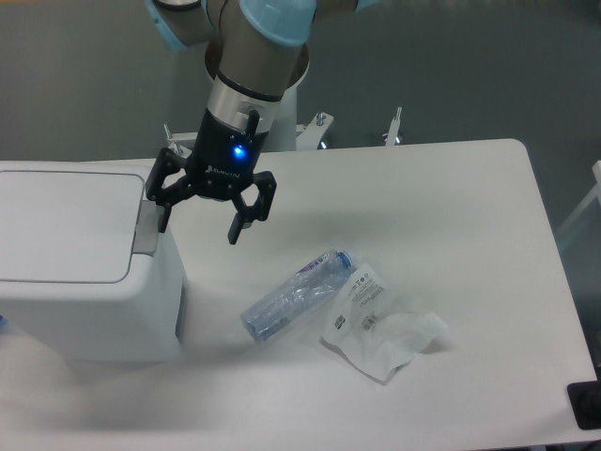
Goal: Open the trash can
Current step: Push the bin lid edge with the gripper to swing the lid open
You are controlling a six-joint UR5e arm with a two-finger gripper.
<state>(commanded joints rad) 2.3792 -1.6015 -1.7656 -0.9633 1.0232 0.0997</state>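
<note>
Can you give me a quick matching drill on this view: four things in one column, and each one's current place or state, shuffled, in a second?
Things:
1. trash can
2. end effector
3. crushed bottle
4. crumpled wrapper

Places or states:
A. lying on the table just right of the bottle
B. lid down, at the table's left edge
C. open, empty, by the bin's grey tab
D. lying on its side between bin and wrapper

Pairs: 1-B, 2-C, 3-D, 4-A

Arm (246, 66): grey-brown tube, light-blue joint caps, silver wrist ring. Gripper (198, 226): black, two angular fingers, lit blue LED, small white lettering just below LED.
</note>
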